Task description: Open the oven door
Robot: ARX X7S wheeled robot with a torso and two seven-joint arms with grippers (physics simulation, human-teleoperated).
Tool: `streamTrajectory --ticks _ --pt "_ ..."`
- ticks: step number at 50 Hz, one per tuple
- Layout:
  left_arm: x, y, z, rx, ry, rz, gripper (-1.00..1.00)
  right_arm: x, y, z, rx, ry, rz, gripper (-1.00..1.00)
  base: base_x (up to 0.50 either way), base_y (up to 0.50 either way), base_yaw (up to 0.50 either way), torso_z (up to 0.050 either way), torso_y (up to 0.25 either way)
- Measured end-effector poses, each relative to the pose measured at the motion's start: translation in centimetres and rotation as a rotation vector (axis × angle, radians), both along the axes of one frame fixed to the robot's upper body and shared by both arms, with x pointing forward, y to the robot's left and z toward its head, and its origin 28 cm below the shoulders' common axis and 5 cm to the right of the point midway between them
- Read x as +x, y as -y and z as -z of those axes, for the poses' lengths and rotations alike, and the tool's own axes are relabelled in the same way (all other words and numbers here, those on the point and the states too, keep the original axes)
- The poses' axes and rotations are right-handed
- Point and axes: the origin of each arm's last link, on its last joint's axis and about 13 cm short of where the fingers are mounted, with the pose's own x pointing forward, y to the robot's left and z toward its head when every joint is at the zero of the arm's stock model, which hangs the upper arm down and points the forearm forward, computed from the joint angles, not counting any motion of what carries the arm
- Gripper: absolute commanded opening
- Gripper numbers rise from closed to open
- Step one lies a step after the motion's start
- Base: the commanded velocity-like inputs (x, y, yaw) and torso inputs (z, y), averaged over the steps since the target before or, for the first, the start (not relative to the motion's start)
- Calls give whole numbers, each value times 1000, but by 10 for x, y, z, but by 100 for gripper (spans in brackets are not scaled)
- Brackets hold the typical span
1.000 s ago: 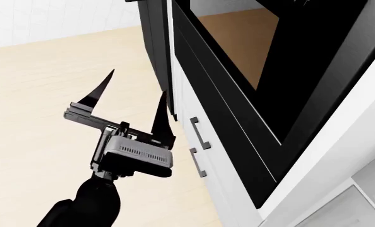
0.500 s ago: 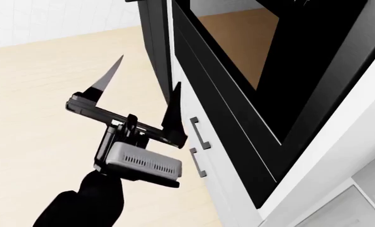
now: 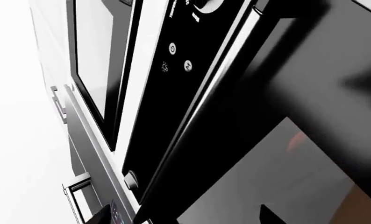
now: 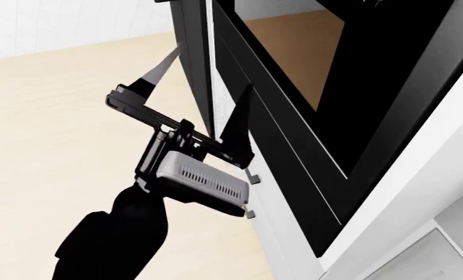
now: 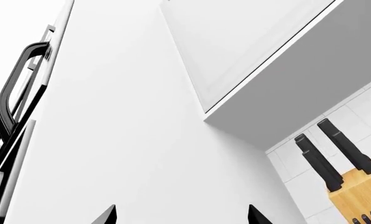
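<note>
Oven door (image 4: 325, 99), glossy black with its brown-tinted window, fills the upper right of my head view, cut off by the frame so I can't find its handle. My left gripper (image 4: 204, 87) sits just beside its left edge, fingers spread wide and holding nothing, one fingertip (image 4: 243, 102) overlapping the dark panel in view. Small cabinet handles (image 4: 252, 175) peek out behind the wrist. My right gripper (image 5: 180, 215) shows only two separated tips, facing a white cabinet wall (image 5: 129, 140) near a knife block (image 5: 360, 191).

Floor (image 4: 68, 134) open — oven door (image 4: 294, 116) blocks.
</note>
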Motion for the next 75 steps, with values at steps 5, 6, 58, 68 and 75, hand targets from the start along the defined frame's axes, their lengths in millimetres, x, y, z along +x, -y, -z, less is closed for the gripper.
streamTrajectory --ticks 5,6,58,68,75 --pt "4 4 -4 11 1 10 100 0 0 0 -1 1 -1 100 0 0 0 0 0" --pt "5 4 -4 13 2 12 100 0 0 0 -1 1 -1 100 0 0 0 0 0" --pt "30 25 -26 89 54 9 100 0 0 0 -4 0 -4 100 0 0 0 0 0" --pt "27 31 -30 90 72 37 100 0 0 1 -5 0 -4 100 0 0 0 0 0" --pt "27 34 -31 97 75 49 100 0 0 0 -4 0 -3 100 0 0 0 0 0"
